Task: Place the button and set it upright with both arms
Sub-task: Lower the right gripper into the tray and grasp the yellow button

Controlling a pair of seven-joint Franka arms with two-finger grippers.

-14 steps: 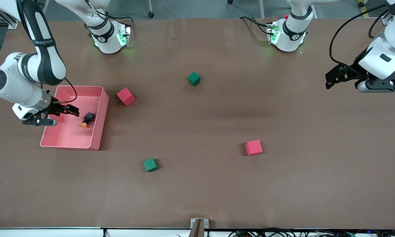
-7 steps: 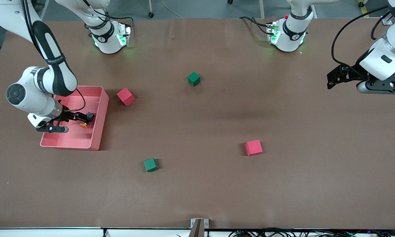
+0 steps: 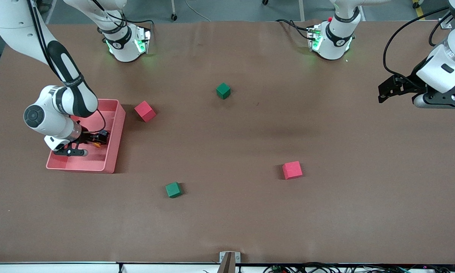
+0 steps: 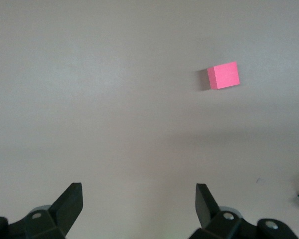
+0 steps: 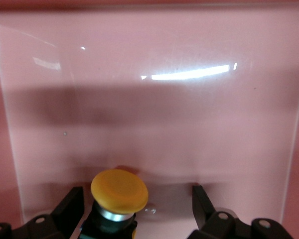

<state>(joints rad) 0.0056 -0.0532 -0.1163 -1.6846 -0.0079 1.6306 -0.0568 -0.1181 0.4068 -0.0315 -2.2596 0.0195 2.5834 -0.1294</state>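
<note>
The button [image 3: 103, 134], an orange cap on a dark body, lies on its side in the pink tray [image 3: 115, 140] at the right arm's end of the table. My right gripper [image 3: 95, 139] is down in the tray, open, with its fingers either side of the button. In the right wrist view the orange cap [image 5: 119, 190] sits between the open fingers of the right gripper [image 5: 137, 200], close to one finger [image 5: 72, 203], with a gap to the other. My left gripper [image 3: 385, 91] waits open and empty in the air over the left arm's end of the table; it also shows in the left wrist view [image 4: 139, 200].
A red cube [image 3: 145, 111] lies beside the tray and a green cube [image 3: 223, 90] lies mid-table. A second green cube [image 3: 173, 189] and a second red cube [image 3: 292, 170] lie nearer the front camera. The left wrist view shows a red cube [image 4: 223, 75] on bare table.
My right gripper has come down into the tray to the button and now has its open fingers around it. The left gripper has shifted only slightly.
</note>
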